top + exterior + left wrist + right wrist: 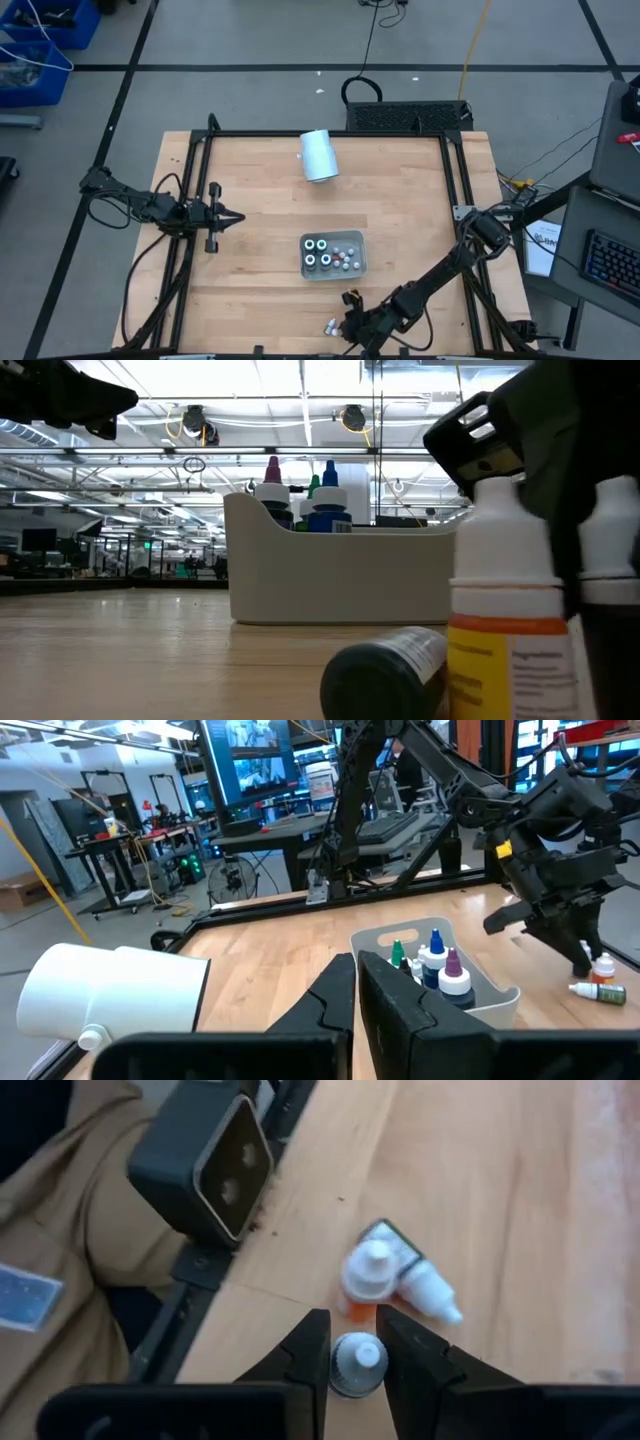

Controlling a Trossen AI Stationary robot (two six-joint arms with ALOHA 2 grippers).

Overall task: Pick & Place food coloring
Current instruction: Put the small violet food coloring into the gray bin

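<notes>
- Wooden bench [400, 215] carries all items; listing runs from the left side to the right in the high view.
- Left gripper [232, 217] waits at the bench's left edge, fingers together, holding nothing.
- White cylinder [319, 155] lies on its side near the far edge.
- Grey tray [333, 254] sits mid-bench and holds upright food coloring bottles [318, 245].
- Loose bottles [385, 1275] lie at the near edge, one orange-labelled.
- Right gripper [352, 1342] hangs over them, fingers closed on a white-capped bottle [358, 1360].
</notes>
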